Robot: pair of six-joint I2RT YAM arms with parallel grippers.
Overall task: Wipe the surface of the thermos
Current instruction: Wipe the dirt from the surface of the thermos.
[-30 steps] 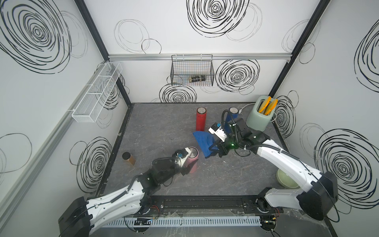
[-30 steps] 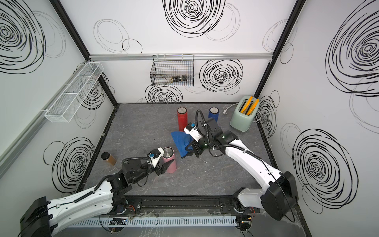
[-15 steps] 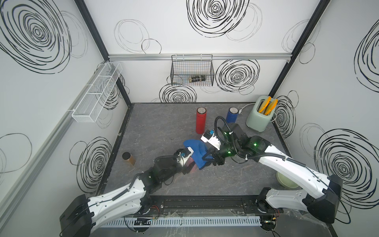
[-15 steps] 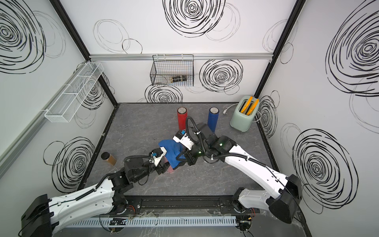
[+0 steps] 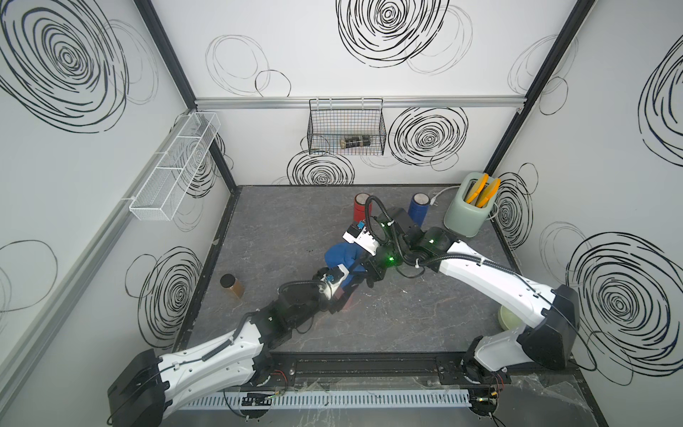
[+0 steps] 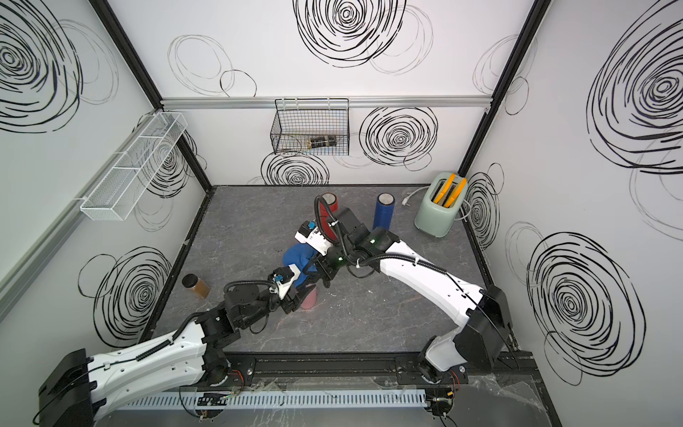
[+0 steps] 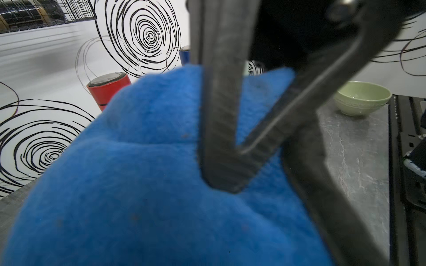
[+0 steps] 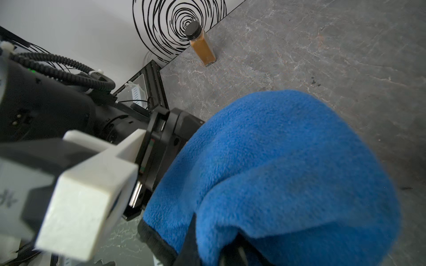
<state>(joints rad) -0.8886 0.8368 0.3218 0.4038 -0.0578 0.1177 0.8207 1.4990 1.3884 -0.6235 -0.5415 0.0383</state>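
The pink thermos stands on the grey table, a little forward of its middle, and only the lower part of its body shows in both top views, since a blue cloth is draped over its top. My left gripper reaches in from the front left corner with its jaws spread wide around the thermos body, gripping it high on the side. My right gripper comes in from the right and above; its fingertips are pinched tight on a fold of the cloth, which the left wrist view shows up close as two dark fingers meeting in a point against blue fleece. The cloth fills most of both wrist views, and I cannot tell how much of the thermos it touches underneath. Behind this, toward the back wall, a red thermos and a blue thermos stand upright, well apart from the pink one. A pale green toaster sits in the back right corner, a green bowl near the right front edge, and a small brown spice jar by the left wall.
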